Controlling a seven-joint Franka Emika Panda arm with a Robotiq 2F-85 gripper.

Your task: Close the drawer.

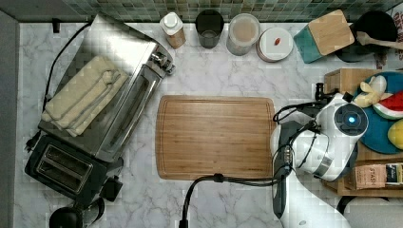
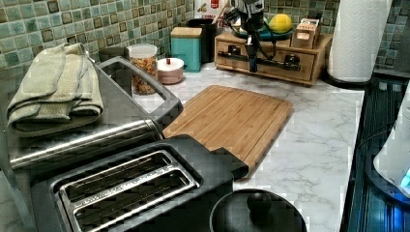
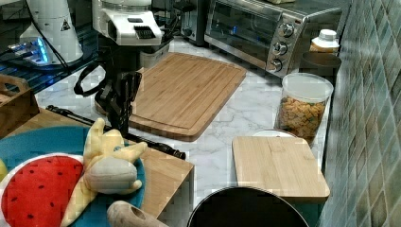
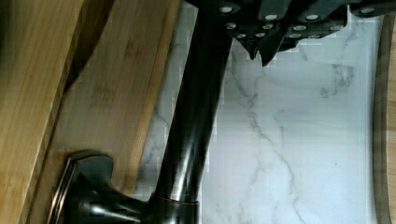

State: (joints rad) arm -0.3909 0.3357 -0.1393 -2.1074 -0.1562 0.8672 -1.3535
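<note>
Hovering at drawer (image 2: pixel 270 60) handle (image 4: pixel 196 116), fingers (image 4: pixel 261 49) state unclear; drawer nearly shut, contents hidden.

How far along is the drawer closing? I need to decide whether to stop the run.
Mostly done, it seems: in the left view the drawer sits about flush with its cabinet. In hand: the gripper is down beside the black handle, on its counter side, fingers together. Left: the wrist view shows a dark sliver between drawer front and cabinet, so perhaps a last push, then backing away.
</note>
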